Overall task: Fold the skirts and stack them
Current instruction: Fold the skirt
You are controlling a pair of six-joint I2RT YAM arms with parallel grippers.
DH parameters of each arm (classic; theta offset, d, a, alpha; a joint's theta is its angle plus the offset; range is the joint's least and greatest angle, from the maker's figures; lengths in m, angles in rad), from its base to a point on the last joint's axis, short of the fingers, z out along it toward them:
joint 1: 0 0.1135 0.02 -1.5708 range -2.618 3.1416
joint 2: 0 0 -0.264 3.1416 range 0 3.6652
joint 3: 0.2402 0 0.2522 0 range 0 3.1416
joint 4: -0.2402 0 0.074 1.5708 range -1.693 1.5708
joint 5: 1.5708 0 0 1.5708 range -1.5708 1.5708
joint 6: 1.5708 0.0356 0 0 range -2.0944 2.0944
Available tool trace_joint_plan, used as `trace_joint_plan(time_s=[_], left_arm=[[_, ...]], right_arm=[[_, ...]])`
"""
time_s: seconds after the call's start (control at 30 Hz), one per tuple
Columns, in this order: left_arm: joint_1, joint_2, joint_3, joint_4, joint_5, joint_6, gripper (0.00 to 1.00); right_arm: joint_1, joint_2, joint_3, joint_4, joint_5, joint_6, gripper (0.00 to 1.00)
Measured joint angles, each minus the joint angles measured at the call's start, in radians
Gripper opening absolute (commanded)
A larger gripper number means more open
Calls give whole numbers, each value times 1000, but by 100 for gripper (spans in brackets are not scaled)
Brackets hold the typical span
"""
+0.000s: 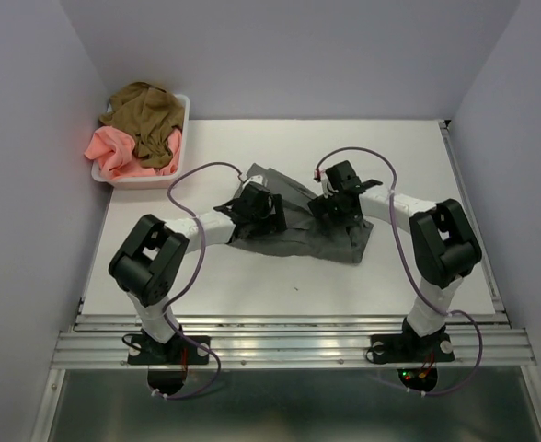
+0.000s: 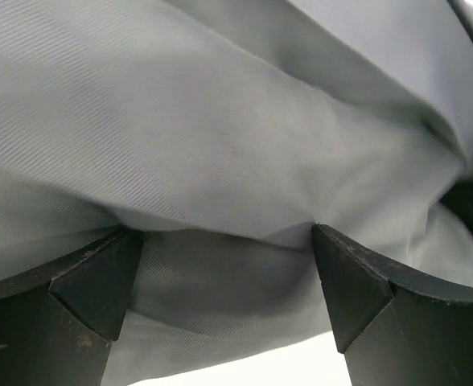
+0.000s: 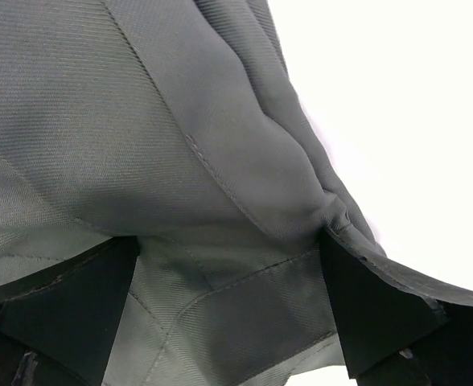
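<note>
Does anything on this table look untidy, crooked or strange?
Nothing is damaged. The grey skirt lies bunched and crooked mid-table, not flat. The olive-brown skirt and salmon-pink skirt sit heaped, unfolded, in the white basket.

The grey skirt (image 1: 293,238) lay at the middle of the table (image 1: 252,285), rumpled and only partly spread, with soft folds bunched up, a finely ribbed weave and a stitched seam showing. In the far-left corner, the olive-brown skirt (image 1: 146,115) sat heaped over the salmon-pink skirt (image 1: 114,152) — both crumpled in the basket (image 1: 137,179).
</note>
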Motion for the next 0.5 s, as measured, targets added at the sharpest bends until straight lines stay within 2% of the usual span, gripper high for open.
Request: trace_joint_plan(time_s=[0.17,0.33,0.5], left_arm=[[-17,-23,-25,0,-2,-51,98],[-53,-29,-21,-16,17,-71,98],[-85,-48,17,-97,26,-72,98]], right_arm=[[-32,77,93,73,-44,-233,100],[-61,74,111,110,-111,-422,100],[-72,-54,111,113,-186,-452,100]])
